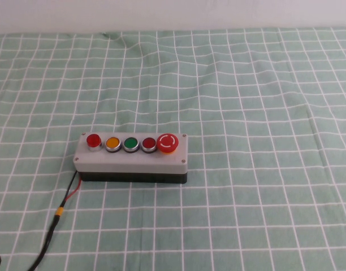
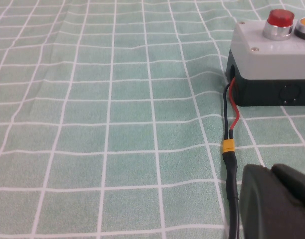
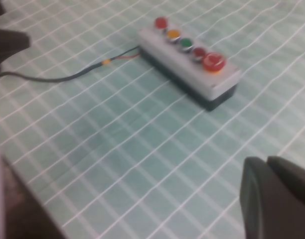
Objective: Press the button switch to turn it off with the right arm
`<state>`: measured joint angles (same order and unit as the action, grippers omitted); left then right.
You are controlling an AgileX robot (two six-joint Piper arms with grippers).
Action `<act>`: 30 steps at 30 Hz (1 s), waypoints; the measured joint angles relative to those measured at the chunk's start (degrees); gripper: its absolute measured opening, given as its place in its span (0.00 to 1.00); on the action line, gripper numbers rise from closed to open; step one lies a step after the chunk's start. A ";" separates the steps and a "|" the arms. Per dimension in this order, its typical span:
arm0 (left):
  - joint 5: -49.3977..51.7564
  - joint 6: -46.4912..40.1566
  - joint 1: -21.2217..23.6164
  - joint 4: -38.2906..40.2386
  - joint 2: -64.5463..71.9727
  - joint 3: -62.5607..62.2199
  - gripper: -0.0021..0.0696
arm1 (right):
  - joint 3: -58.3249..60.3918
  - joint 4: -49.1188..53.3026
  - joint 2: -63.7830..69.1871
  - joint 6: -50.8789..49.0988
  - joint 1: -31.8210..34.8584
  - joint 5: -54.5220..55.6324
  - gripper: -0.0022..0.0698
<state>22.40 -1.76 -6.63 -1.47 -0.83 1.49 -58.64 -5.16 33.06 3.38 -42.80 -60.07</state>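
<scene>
Nearest the high camera lies the black cable (image 1: 51, 234), running to the grey box (image 1: 130, 161) on the green checked cloth (image 1: 263, 113). The button switch (image 1: 94, 141) sits at the box's left end, beside the orange button (image 1: 112, 144). The right gripper (image 3: 279, 199) waits well apart from the box and the left gripper (image 2: 274, 201) rests near the cable; both their claws are shut. Judged, the approach is not begun: the right arm must reach across, then press down.

Green checked cloth (image 1: 263, 101) covers the table; a black cable (image 1: 51, 234) with orange connector (image 1: 59, 212) trails across it.
</scene>
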 joint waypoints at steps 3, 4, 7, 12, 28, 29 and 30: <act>0.00 0.00 0.00 0.00 0.00 0.00 0.02 | 3.54 -3.96 -1.61 0.00 0.00 -0.15 0.01; 0.00 0.00 0.00 0.00 0.00 0.00 0.02 | 4.78 -5.36 -1.84 0.00 0.00 -0.31 0.01; 0.00 0.00 0.00 0.00 0.00 0.00 0.02 | 7.50 -7.79 -1.89 0.00 0.00 -0.93 0.01; 0.00 0.00 0.00 0.00 0.00 0.00 0.02 | 10.33 -8.10 -1.89 0.00 0.00 -1.05 0.01; 0.00 0.00 0.00 0.00 0.00 0.00 0.02 | 38.27 5.59 -21.43 1.97 18.76 35.66 0.01; 0.00 0.00 0.00 0.00 0.00 0.00 0.02 | 40.66 5.59 -23.64 1.97 20.80 37.87 0.01; 0.00 0.00 0.00 0.00 0.00 0.00 0.02 | 42.47 5.59 -25.81 1.97 22.36 39.82 0.01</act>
<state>22.40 -1.76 -6.63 -1.47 -0.83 1.49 -16.17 0.43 7.25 5.35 -20.44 -20.25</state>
